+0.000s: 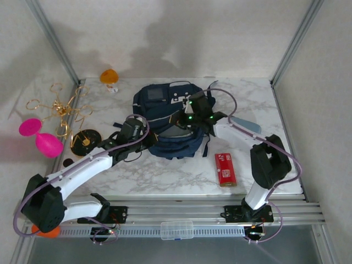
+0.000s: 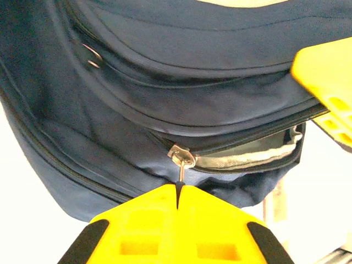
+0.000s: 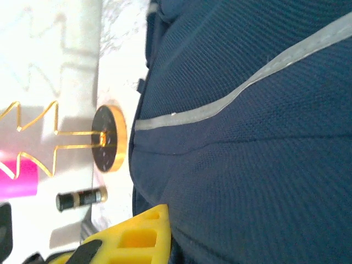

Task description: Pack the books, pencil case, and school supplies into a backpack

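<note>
Left end effector (image 2: 177, 191), wrist view, pinches zipper pull (image 2: 181, 159) on backpack (image 2: 165, 93).

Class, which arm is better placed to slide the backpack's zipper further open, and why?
Left. Its tool is shut on the zipper pull of the partly open backpack; the right tool grips fabric beside the opening, not the pull.

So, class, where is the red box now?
In the top view, the red box lies flat on the table, right of the backpack and near the front edge.
</note>
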`<state>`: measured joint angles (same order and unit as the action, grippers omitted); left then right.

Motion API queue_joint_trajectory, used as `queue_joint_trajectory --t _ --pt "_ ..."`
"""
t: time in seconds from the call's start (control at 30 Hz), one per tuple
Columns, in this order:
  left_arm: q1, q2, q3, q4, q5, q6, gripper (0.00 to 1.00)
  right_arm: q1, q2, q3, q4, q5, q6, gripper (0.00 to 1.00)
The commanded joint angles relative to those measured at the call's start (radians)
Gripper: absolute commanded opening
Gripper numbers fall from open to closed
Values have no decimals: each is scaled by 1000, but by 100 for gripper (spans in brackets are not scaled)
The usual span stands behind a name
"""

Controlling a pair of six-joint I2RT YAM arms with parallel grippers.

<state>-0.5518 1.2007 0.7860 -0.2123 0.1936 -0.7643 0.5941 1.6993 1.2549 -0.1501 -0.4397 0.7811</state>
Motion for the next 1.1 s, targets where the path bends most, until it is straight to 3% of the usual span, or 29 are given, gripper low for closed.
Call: queue_joint_trajectory --t 0.0,0.23,0.4,0.47,0.67,1.07 --pt "11 -24 -25 -188 -67 -22 0 -105 -33 71 -72 -51 -223 0" --pt "79 116 27 -157 -120 112 0 -109 -15 46 -68 -153 -276 0" --pt "30 114 29 21 -26 203 0 -102 -34 -16 11 -170 -207 0" --pt "-6 108 31 68 -52 279 13 -102 -34 -19 18 -168 -199 0" --pt "-16 178 66 135 6 442 31 -109 -35 12 23 -173 -145 0" --pt "-16 283 31 260 98 594 44 -132 -44 11 61 -196 -84 0"
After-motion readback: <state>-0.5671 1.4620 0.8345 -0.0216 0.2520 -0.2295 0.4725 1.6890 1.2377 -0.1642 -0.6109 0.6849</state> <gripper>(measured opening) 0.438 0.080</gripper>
